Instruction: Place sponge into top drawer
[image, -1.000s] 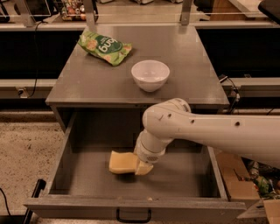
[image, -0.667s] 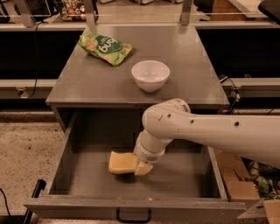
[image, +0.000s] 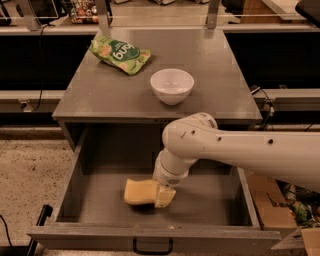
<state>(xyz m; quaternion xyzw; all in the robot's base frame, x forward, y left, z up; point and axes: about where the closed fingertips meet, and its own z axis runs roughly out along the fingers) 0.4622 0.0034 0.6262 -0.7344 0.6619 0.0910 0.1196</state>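
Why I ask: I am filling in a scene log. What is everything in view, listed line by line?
table: 1, grey, centre of the view
snack bag: 1, green, rear left of the table top
bowl: 1, white, on the table top, right of the bag and nearer the front
drawer: 1, grey, pulled open under the table top
handle: 1, black, front centre of the drawer
sponge: 1, pale yellow, on the drawer floor near the front
box: 1, brown, on the floor right of the drawer
arm: 1, white, reaching in from the right over the drawer
gripper: 1, pale, down in the drawer at the sponge's right end
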